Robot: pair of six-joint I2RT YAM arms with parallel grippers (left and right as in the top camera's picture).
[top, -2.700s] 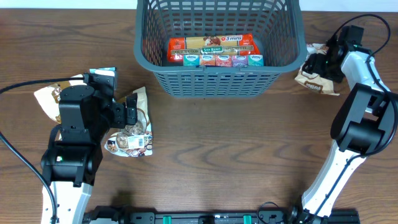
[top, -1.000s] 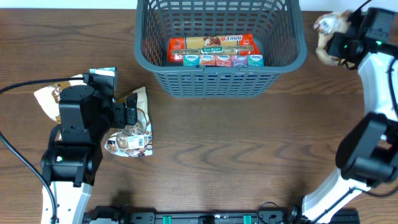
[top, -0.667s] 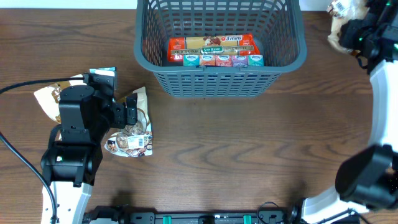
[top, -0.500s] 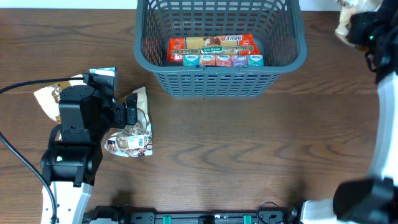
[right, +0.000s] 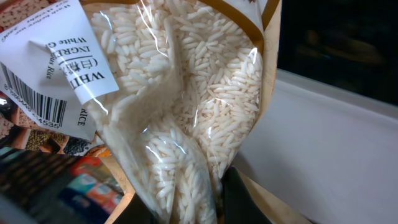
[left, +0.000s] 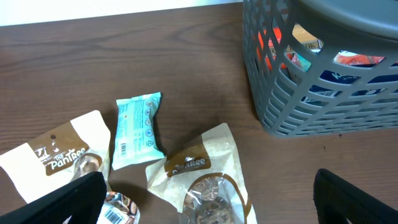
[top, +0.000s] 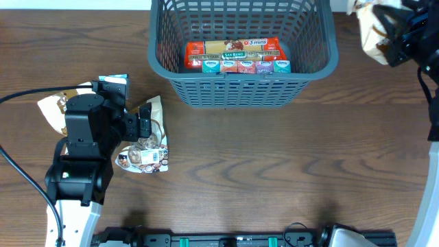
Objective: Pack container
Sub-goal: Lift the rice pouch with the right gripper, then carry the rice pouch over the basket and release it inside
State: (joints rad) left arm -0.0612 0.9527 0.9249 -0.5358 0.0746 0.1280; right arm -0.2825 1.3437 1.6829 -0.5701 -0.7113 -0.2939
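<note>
Dark wood-grain table (top: 274, 171) with a dull sheen, matt grey plastic container (top: 240, 92), and, filling the right wrist view, a rice pouch (right: 180, 106) of glossy, creased clear film edged in tan paper-like stock.

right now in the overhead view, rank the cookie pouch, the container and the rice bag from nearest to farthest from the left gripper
1. cookie pouch: left side, right at the left gripper.
2. container: far centre.
3. rice bag: far right, held by the right gripper.
</note>
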